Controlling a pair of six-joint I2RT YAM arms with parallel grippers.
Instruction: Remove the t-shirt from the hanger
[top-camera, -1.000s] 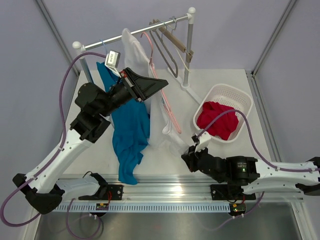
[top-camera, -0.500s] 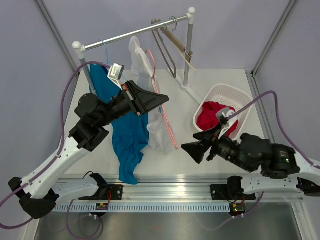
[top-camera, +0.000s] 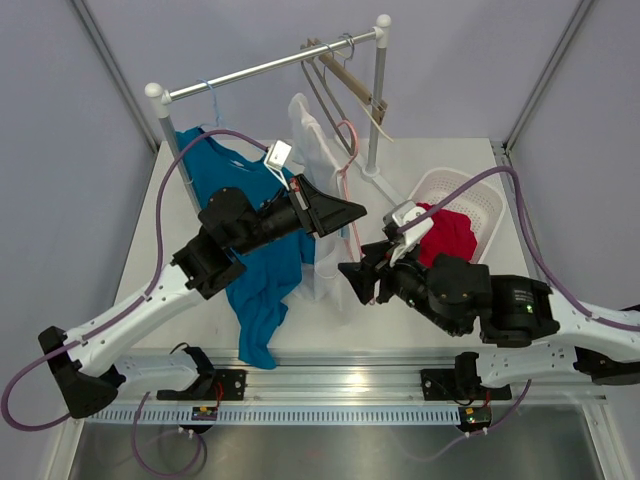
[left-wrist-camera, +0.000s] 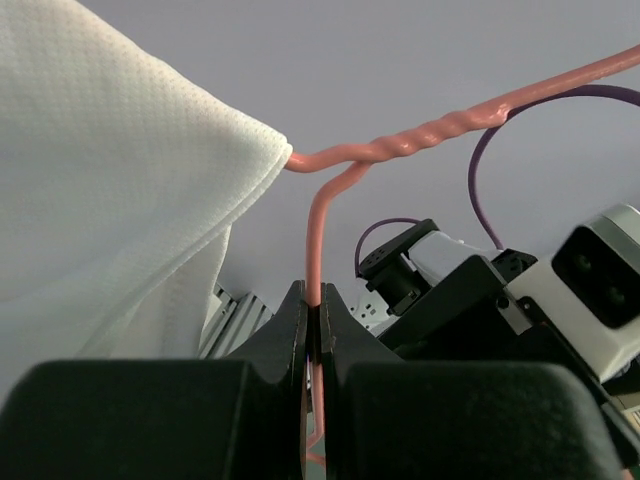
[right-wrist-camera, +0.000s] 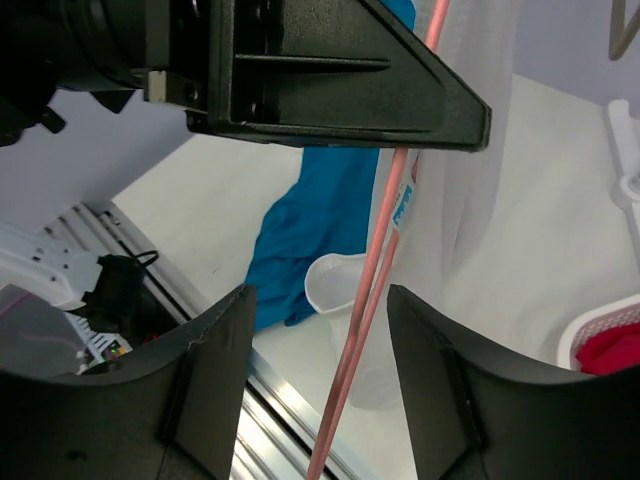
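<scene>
A white t-shirt (top-camera: 312, 150) hangs on a pink wire hanger (top-camera: 346, 150), held below and in front of the rack rail (top-camera: 260, 70). My left gripper (top-camera: 352, 212) is shut on the hanger's wire; in the left wrist view the gripper (left-wrist-camera: 315, 305) pinches the pink wire (left-wrist-camera: 400, 145) just under its twisted neck, with the white shirt (left-wrist-camera: 100, 180) at the left. My right gripper (top-camera: 352, 276) is open beside the shirt's lower part. In the right wrist view its fingers (right-wrist-camera: 215, 360) stand on either side of the hanger's pink bars (right-wrist-camera: 385, 260), not touching them.
A blue t-shirt (top-camera: 245, 200) hangs on a blue hanger at the rail's left end and trails onto the table. Several bare hangers (top-camera: 345, 85) hang at the rail's right end. A white basket (top-camera: 478, 187) holding a red garment (top-camera: 450, 235) stands at right.
My left gripper has carried the pink hanger and white shirt right and down, away from the rail. My right arm has risen and swung left, its open jaws now around the hanger's bars.
</scene>
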